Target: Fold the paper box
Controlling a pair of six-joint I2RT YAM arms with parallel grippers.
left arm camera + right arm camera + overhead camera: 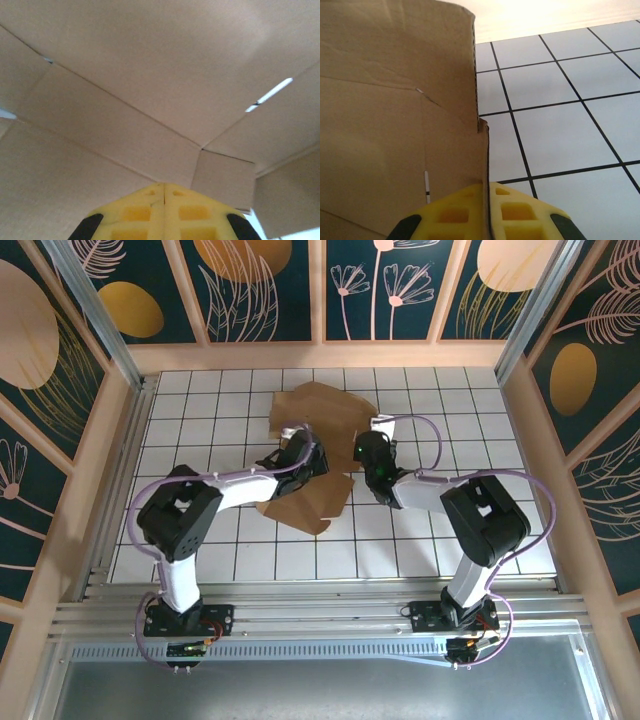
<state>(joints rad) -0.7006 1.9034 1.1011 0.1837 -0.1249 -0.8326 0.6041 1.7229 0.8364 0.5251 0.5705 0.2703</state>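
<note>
**Paper box** (318, 420): a die-cut sheet of plain brown corrugated cardboard with many flaps and scored creases, not yet closed into a box. It lies between the two claws.

**Right claw** (487, 192), yellow, two-fingered: clamped on a raised edge of the sheet, whose cut edge runs down into the seam between the fingers. The panel spreads to the left of this claw. To its right is the bare white tiled table (560, 125) with black grid lines.

**Left claw** (163, 190), the same yellow type: fingers pressed together with no gap. Creased panels and two narrow slots stand close ahead of and above its tips. Whether a layer of card is pinched between the fingers cannot be told.

**Handling (a judgement):** the sheet looks light. It should be stiff across each panel and give readily only along the scored lines. It is likely to slide on the smooth tiles, so one claw should anchor it while the other folds. Thin edges may crush or tear under a hard pinch. The best hold is a flap's free edge near a crease, with the fingers flat across the panel, rather than a corner or a slot.
</note>
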